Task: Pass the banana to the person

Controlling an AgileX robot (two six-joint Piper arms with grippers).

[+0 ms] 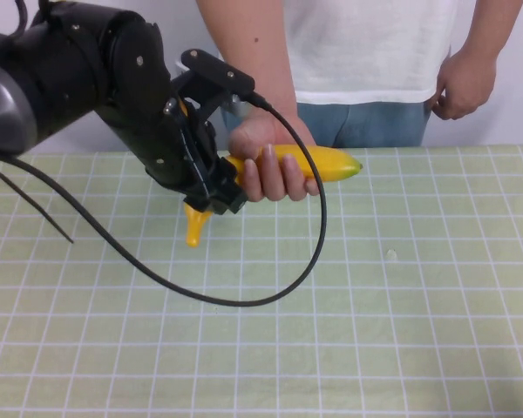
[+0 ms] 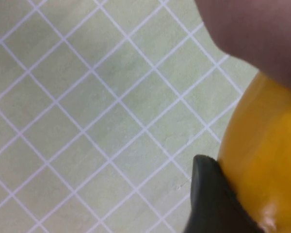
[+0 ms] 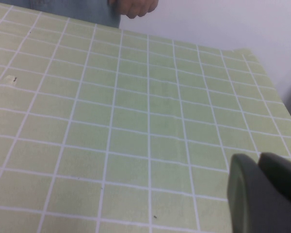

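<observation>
A: Where is the banana?

B: Held above the far half of the table, lying roughly level. It is smooth, glossy and yellow, curved, with a dark green tip pointing toward the robot's right and a tapered stem drooping toward the cloth on the left.

A: Who has it?

B: Both. The left gripper, a black, hard-edged assembly trailing a thin black cable that loops down over the table, is clamped on the stem end. In the left wrist view one dark matte finger presses flat against the yellow skin. The person, in a white T-shirt and blue jeans, wraps one hand round the middle, fingers curled over the front, right beside the gripper.

A: And the other hand?

B: It hangs by the hip, loosely closed, holding nothing I can see.

A: The right gripper?

B: Only a rounded grey-black edge of it shows in its own wrist view, low over bare tablecloth, well apart from the banana. I cannot tell how it stands.

A: The surface?

B: A pale green cloth ruled with a white square grid, flat and matte.
</observation>
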